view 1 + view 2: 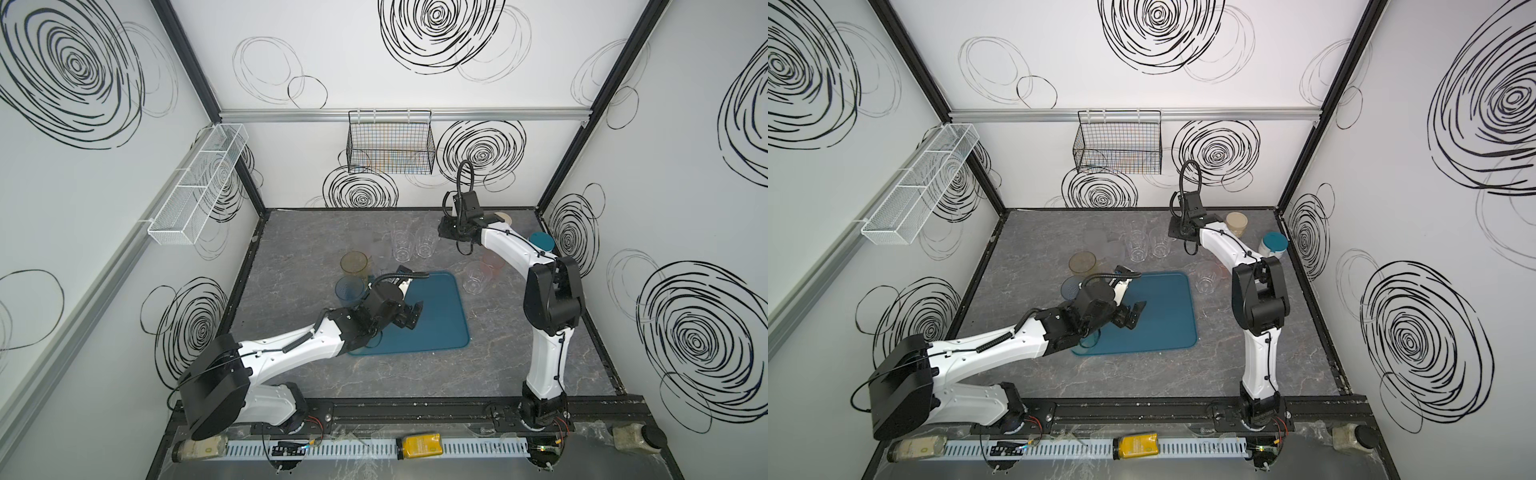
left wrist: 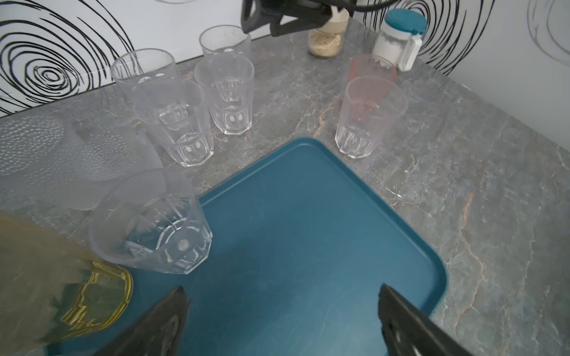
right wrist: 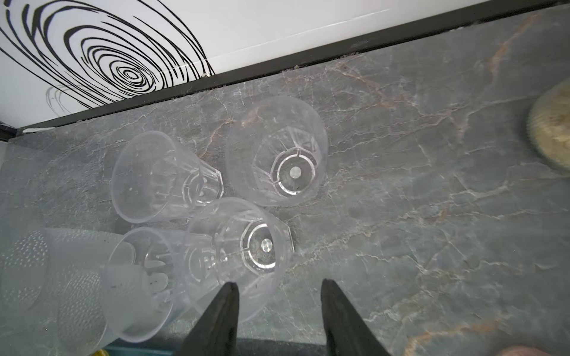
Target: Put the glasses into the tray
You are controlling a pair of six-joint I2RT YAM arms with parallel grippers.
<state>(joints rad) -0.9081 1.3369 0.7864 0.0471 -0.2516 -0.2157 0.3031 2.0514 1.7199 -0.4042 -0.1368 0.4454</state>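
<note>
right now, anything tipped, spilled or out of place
Nothing obvious: the glasses in view stand upright, nothing spilled or broken. One clear glass stands at a corner of the tray; whether it straddles the rim is unclear.

Flat dark teal-blue rectangular tray (image 2: 308, 246), mid-bench: smooth plastic, satin sheen, faint scuffs.
Clear faceted tumblers (image 2: 228, 95), toward the bench's far edge: transparent, glossy, panelled lower walls.
Frosted-grey tumblers (image 2: 34, 145): translucent, matt, with a raised dotted texture.
Amber tumbler (image 1: 354, 266): see-through, glossy.
Pink tumbler (image 2: 373, 66): tinted, translucent.
Grey veined benchtop (image 2: 462, 185): stone-look, matt.
Black wire basket (image 1: 390, 145), white mesh shelf (image 1: 195, 187): metal, wall-hung.
</note>
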